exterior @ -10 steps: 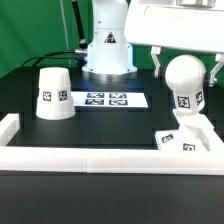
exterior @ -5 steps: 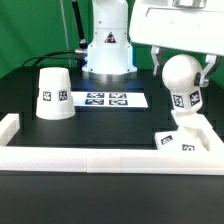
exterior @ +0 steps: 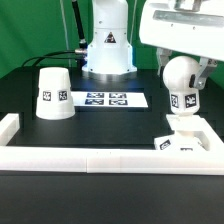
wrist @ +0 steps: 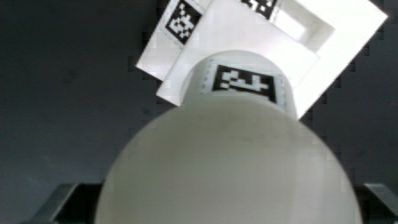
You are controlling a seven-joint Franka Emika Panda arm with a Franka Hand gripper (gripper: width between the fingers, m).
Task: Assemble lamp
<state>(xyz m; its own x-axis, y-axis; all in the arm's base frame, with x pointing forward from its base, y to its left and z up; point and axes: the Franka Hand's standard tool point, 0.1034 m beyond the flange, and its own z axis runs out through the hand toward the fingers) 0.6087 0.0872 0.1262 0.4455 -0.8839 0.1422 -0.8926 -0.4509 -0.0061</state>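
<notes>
one gripper [exterior: 183, 68] clamps bulb [exterior: 180, 85], perhaps touching base [exterior: 190, 141] below.

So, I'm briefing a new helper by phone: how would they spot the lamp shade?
Find the marker board lying flat mid-table. Off its end at the exterior view's left stands the shade. It is the only tapered cup, wide end down; the bulb is round.

table [exterior: 110, 128]: black | border rails [exterior: 110, 160]: white, on table top | marker board [exterior: 107, 99]: flat, mid-table
</notes>
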